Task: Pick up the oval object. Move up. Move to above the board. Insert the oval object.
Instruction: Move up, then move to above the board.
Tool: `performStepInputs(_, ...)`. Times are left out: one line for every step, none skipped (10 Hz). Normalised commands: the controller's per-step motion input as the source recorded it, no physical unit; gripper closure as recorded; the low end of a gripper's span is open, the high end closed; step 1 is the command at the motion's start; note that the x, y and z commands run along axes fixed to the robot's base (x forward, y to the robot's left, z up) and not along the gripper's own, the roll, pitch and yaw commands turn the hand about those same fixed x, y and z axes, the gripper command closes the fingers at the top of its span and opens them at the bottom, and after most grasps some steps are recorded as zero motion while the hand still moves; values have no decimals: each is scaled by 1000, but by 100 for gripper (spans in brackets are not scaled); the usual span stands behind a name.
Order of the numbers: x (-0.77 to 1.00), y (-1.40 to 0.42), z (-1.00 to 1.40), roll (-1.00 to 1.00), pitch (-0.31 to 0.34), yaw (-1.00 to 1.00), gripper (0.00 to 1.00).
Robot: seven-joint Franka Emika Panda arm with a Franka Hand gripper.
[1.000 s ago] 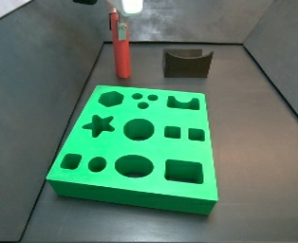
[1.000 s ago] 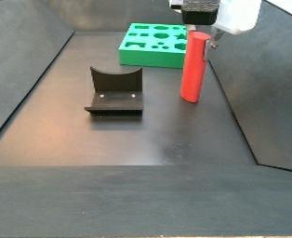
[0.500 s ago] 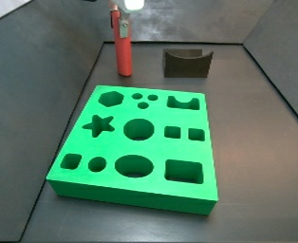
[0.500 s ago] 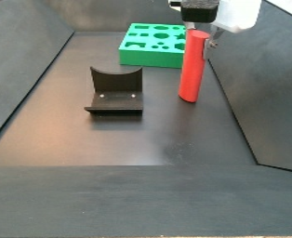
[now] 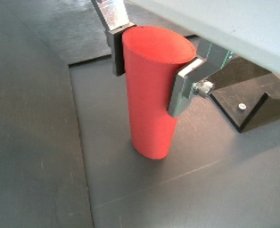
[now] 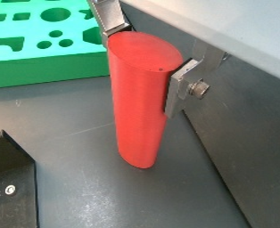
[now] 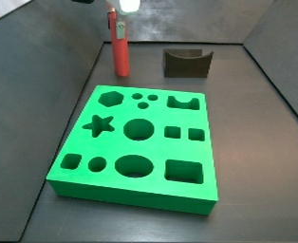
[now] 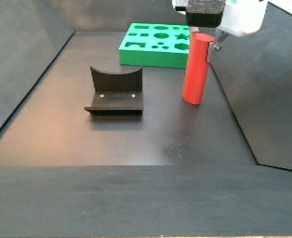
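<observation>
The oval object (image 5: 149, 98) is a tall red peg standing upright on the dark floor; it shows in both wrist views (image 6: 140, 107) and both side views (image 7: 120, 52) (image 8: 196, 70). My gripper (image 5: 151, 67) (image 6: 145, 58) straddles its top end, one silver finger pressed on each side, so it is shut on the peg. The peg's base still looks to rest on the floor. The gripper hangs over the peg in both side views (image 7: 118, 21) (image 8: 208, 26). The green board (image 7: 196, 195) (image 8: 155, 59) (image 6: 36, 71) lies flat, apart from the peg.
The dark fixture (image 7: 186, 63) (image 8: 113, 93) (image 5: 256, 102) (image 6: 5, 187) stands on the floor beside the peg. Grey walls (image 7: 50, 57) slope up round the floor, one close behind the peg.
The peg and gripper have shifted very slightly sideways in a side view; otherwise nothing has visibly moved.
</observation>
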Motion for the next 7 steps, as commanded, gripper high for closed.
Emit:
performStepInputs(0, 0, 833, 0, 0, 0, 100)
performStepInputs(3, -51, 824, -2, 3, -18, 100)
performStepInputs(-12, -59, 754, -16, 22, -15, 100)
performStepInputs(-15, -36, 605, -46, 33, 0, 100)
performStepInputs(-10, -26, 478, -67, 39, 4, 100)
performStepInputs(-7, -20, 386, -81, 44, 3, 100)
performStepInputs(320, -92, 1000, -10, 174, -175, 100)
